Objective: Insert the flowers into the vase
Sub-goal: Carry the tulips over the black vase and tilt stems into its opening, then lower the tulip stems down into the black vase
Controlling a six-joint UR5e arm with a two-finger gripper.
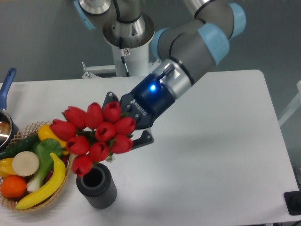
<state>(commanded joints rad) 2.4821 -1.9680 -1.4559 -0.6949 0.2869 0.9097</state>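
The flowers (96, 134) are a tight bunch of red closed tulip heads, held tilted in the air left of centre. My gripper (123, 121) is shut on the bunch from the right; its fingers (143, 138) flank the hidden stems. The vase (97, 185) is a short dark ribbed cylinder with a round hole, upright on the table just below the lowest tulip head. The lowest tulip head overlaps the vase rim in view. The stems are mostly hidden behind the heads.
A woven basket (47, 200) of vegetables and fruit stands at the left, touching or nearly touching the vase. A pot with a blue handle (5, 92) sits at the far left edge. A dark object (294, 202) lies at the table's lower right corner.
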